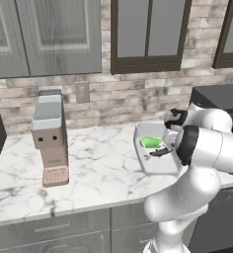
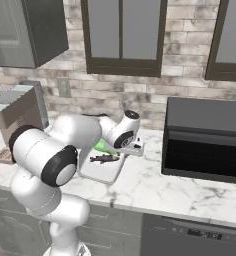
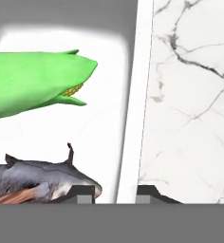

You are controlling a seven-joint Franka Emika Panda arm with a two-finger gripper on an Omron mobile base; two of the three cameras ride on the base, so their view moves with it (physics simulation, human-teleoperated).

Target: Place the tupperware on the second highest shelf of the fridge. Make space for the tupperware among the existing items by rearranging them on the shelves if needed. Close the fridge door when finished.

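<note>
arm (image 1: 202,148) folded low, jaws parted

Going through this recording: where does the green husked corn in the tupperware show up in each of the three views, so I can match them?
Left base view: the green corn lies right of centre, in the tupperware.
Right base view: just left of centre, half behind the wrist.
Hand view: upper left, large.
Shared landmark: the dark fish beside it.

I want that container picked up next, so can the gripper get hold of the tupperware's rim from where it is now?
Probably yes. The gripper sits right at the tupperware rim, one fingertip on each side of its white wall. The fish and green corn husk lie inside, off the rim.
</note>
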